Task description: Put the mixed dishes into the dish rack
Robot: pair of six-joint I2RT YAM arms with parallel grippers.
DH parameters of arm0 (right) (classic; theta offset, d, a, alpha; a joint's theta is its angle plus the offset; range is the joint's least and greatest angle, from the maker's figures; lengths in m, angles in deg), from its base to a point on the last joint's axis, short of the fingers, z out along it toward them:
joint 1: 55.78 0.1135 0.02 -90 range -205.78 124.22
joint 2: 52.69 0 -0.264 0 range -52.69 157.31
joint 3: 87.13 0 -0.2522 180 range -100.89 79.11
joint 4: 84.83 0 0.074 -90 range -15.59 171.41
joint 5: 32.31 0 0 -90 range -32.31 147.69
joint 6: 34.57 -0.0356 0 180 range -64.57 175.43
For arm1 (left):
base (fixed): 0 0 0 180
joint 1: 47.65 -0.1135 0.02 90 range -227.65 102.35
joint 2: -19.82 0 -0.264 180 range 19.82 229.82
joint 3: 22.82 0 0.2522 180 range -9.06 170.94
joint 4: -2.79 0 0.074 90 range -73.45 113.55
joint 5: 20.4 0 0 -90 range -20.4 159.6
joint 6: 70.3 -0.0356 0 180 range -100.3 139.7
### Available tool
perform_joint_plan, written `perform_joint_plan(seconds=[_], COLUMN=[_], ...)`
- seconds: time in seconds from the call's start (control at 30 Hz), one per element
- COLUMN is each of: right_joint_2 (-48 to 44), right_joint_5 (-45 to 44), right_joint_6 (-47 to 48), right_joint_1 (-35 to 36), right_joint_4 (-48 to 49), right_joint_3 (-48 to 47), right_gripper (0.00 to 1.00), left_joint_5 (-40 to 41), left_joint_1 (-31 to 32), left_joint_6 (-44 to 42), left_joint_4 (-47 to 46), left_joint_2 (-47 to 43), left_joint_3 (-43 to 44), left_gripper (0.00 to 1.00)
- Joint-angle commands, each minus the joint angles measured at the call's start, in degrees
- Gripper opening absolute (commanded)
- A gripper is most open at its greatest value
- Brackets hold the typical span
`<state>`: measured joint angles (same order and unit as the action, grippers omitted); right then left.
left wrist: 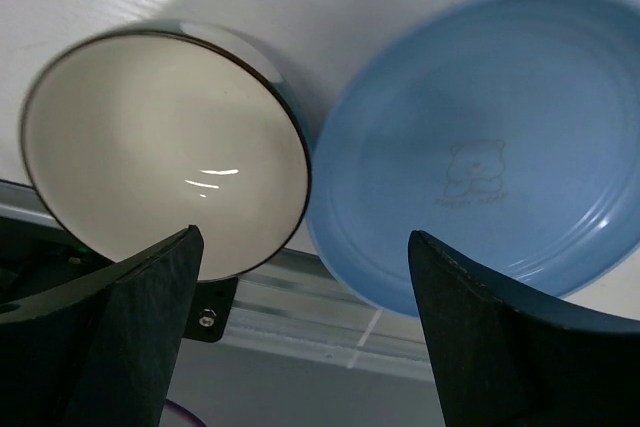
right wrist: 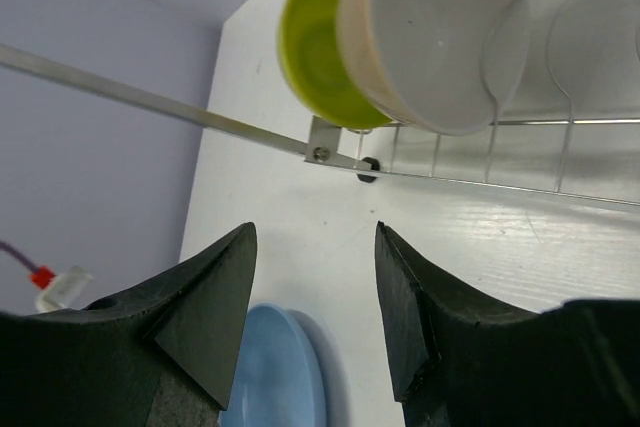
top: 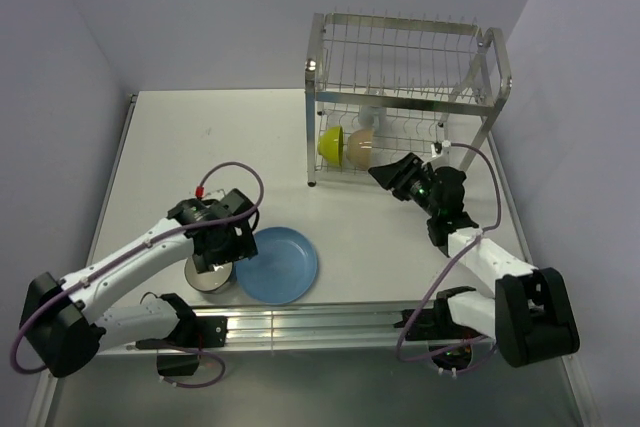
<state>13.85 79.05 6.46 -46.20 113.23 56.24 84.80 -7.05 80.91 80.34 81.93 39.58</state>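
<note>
The dish rack [top: 400,57] stands at the back right. A lime-green bowl [top: 331,143] and a cream bowl [top: 360,148] stand on edge in its lower tier; both show close in the right wrist view, green [right wrist: 310,47] and cream [right wrist: 430,37]. A pale mug-like shape [top: 373,119] sits behind them. The blue plate [top: 280,264] lies flat near the front edge, with the dark bowl with white inside [left wrist: 160,147] beside it. My left gripper [left wrist: 302,247] is open and empty above the bowl and plate [left wrist: 480,147]. My right gripper [right wrist: 315,237] is open and empty just in front of the rack.
The rack's lower front rail [right wrist: 200,117] crosses just beyond my right fingers. An aluminium rail [top: 320,322] runs along the table's near edge. Walls close in on the left and right. Bare white table [top: 220,137] lies left of the rack.
</note>
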Motion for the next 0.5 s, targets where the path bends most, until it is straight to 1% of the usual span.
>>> perform_joint_plan(seconds=[0.0, 0.1, 0.27, 0.37, 0.43, 0.47], right_joint_2=[-5.53, -9.83, -18.62, -22.67, -26.45, -28.90], right_joint_5=[-0.27, 0.52, 1.83, 2.10, 1.84, 1.49], right_joint_6=[0.46, 0.98, 1.77, 2.47, 3.00, 3.44], right_joint_1=[0.61, 0.79, 0.87, 1.14, 1.66, 1.75], right_joint_4=[-2.62, -4.21, -8.78, -11.94, -14.84, -15.89], right_joint_3=[1.16, 2.04, 3.71, 4.33, 4.42, 4.33], right_gripper=[0.58, 0.58, 0.58, 0.58, 0.58, 0.57], left_joint_5=[-0.44, -0.70, -0.70, -1.05, -1.40, -1.75], left_joint_1=[4.57, 6.33, 6.42, 6.51, 6.42, 6.42], left_joint_6=[5.23, 6.64, 8.31, 8.84, 9.10, 9.10], left_joint_4=[-0.15, -1.12, -1.30, -1.82, -2.35, -3.05], left_joint_2=[3.45, 5.39, 2.67, 1.88, 1.35, 1.09], left_joint_3=[-0.83, -2.23, -4.95, -6.45, -7.15, -7.85], left_gripper=[0.91, 0.91, 0.89, 0.86, 0.81, 0.77])
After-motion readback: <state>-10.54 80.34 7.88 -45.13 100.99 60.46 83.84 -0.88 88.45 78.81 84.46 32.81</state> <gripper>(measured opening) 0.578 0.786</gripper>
